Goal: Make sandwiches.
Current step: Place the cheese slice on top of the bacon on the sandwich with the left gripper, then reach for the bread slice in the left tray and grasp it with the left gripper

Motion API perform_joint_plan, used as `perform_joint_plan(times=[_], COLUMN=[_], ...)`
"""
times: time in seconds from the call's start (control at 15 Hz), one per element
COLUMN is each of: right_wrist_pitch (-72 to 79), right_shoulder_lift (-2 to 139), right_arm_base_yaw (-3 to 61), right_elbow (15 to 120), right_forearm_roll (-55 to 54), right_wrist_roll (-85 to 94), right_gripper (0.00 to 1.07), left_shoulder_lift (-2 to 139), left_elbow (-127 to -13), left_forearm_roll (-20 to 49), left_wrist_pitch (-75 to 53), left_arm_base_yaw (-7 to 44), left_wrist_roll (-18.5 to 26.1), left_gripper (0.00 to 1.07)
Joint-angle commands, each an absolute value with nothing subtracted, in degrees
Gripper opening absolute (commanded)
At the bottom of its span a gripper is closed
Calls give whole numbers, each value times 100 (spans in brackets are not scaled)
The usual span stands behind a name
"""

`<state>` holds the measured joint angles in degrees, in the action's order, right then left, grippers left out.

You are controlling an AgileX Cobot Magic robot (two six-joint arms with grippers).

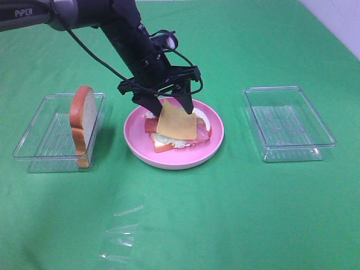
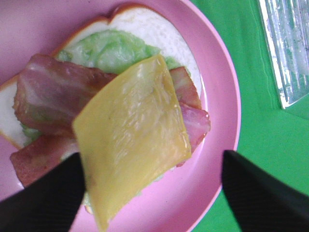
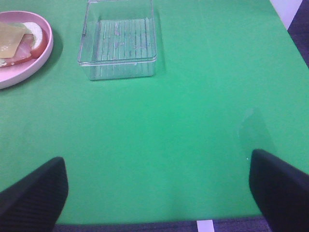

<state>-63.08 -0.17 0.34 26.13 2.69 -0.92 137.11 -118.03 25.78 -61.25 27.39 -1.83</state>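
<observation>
Green cloth (image 1: 185, 219) covers the whole table in the high view, and right in the middle sits the round pink plate (image 1: 135, 147) with the sandwich (image 1: 180, 138) building on it: a bread slice underneath, lettuce, bacon, and a yellow cheese square (image 1: 176, 120) leaning on top, tilted. The left gripper (image 1: 169, 107) hangs just over the plate's far edge, its fingers spread to either side of the cheese's upper corner. Off to the left, a clear tray (image 1: 34, 152) holds another bread slice (image 1: 83, 121) standing on edge against its wall. On the right, a second clear tray (image 1: 289, 149) sits well apart from the plate.

Over to the left wrist view: the jaws stand apart, one dark finger (image 2: 41, 198) just beside the cheese edge, the other well clear of it. The cheese (image 2: 133, 140) lies slanted across the bacon strips (image 2: 53, 94), lettuce (image 2: 113, 48) showing beneath on the white bread (image 2: 152, 29).

Now the right wrist view: the right gripper (image 3: 159, 188) hovers over bare cloth, fingers wide apart, holding nothing. The tray (image 3: 118, 67) lies ahead, the plate (image 3: 29, 65) at the frame's edge.
</observation>
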Motion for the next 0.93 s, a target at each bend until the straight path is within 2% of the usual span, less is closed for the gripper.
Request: perform_joint_plan(times=[0.07, 0.4, 0.47, 0.53, 0.73, 0.93], right_wrist_pitch=[-6285, -6285, -6285, -6285, -6285, -6285], right_shoulder_lift=[-201, -201, -201, -201, -201, -201], right_arm_base_yaw=[11, 11, 11, 11, 11, 11], right_elbow=[2590, 2590, 2590, 2590, 2590, 2590], right_forearm_roll=[269, 269, 269, 269, 269, 269], right_wrist_roll=[-46, -46, -46, -46, -46, -46], right_gripper=[97, 97, 97, 97, 97, 97], left_shoulder_lift=[13659, 13659, 13659, 13636, 13264, 12823], left_elbow=[-11929, -13115, -13722, -13837, -13883, -13316], left_forearm_roll=[2567, 2320, 1736, 1553, 865, 733], left_wrist_pitch=[-6148, -6904, -7580, -7563, -7563, -7563], left_arm_base_yaw=[2785, 2785, 2773, 2767, 2704, 2343], left_wrist_roll=[-69, -172, -344, -390, -516, -544], left_gripper=[102, 102, 102, 102, 101, 101])
